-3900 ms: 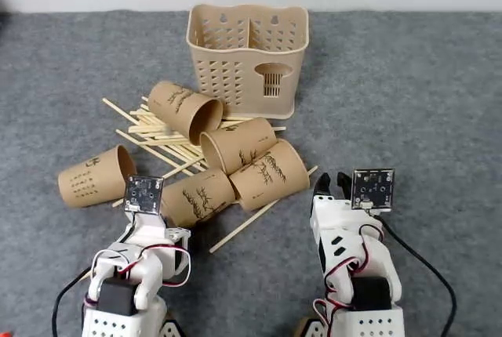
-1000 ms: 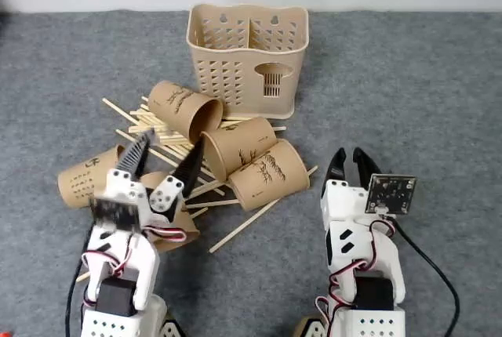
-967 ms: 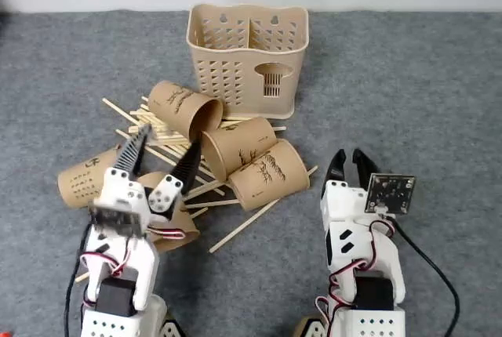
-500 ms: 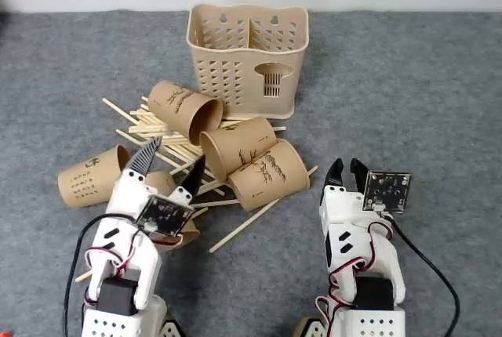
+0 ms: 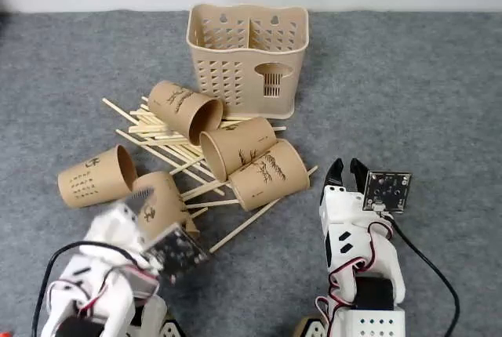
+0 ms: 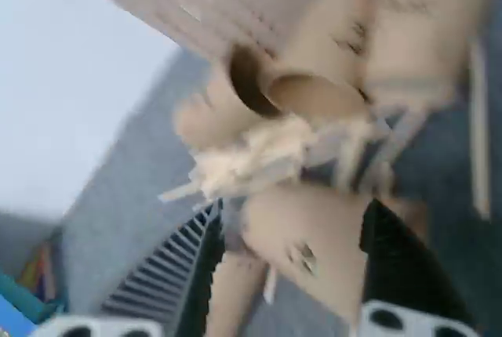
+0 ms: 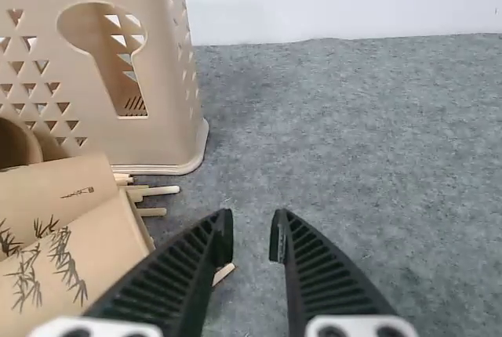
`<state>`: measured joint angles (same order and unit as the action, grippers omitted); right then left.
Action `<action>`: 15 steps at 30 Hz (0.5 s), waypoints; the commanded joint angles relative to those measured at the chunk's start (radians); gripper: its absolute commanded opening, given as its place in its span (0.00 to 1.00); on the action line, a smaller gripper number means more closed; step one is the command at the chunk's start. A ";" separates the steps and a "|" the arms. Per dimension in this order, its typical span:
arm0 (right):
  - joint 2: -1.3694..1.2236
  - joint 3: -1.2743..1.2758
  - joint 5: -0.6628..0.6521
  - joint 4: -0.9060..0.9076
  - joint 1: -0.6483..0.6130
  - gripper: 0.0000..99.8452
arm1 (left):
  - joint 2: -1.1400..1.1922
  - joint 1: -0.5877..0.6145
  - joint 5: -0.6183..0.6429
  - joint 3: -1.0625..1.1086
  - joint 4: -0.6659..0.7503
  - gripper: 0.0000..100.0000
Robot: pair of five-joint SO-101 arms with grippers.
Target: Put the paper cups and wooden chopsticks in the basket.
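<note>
The biggest risk is riding on the left gripper (image 6: 296,223), which is open and empty above a cup (image 6: 306,255) with a soft paper wall. Its dark fingers (image 6: 196,282) are yet to close on the cup, so the wall may buckle under too hard a squeeze, or the cup may slip out under too light a one during the carry. The basket (image 5: 235,78) is standing well apart from this cup, on the far side of the pile, so the arm is facing a long reach over everything else. A low path is likely to knock the three cups (image 5: 237,145) lying clustered in front of the basket, or to drag the wooden chopsticks (image 5: 157,137) lying fanned beneath and between them. The cup could also catch on the basket's rim or middle divider if it arrives tilted, and in the high view this cup (image 5: 159,205) is lying at the near edge of the pile, close to the left arm. A further cup (image 5: 94,176) is lying on its side just beside it. The right gripper (image 7: 251,235) is hovering empty with its fingers only slightly parted, low over the grey mat (image 5: 408,102), just beside the nearest cup (image 5: 269,174) and near the basket's front corner.
</note>
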<state>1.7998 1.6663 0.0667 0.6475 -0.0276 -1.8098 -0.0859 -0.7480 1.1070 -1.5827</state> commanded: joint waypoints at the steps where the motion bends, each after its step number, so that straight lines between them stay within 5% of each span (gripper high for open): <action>1: 0.013 0.017 -0.002 0.005 0.002 0.10 | -0.012 0.006 -0.075 -0.044 -0.172 0.27; 15: 0.013 0.017 -0.002 0.094 0.005 0.10 | -0.011 0.005 -0.242 0.102 -0.066 0.27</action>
<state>1.7998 1.6663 0.0667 0.7288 -0.0276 -1.8113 -0.0844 -0.9613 1.1945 -1.6487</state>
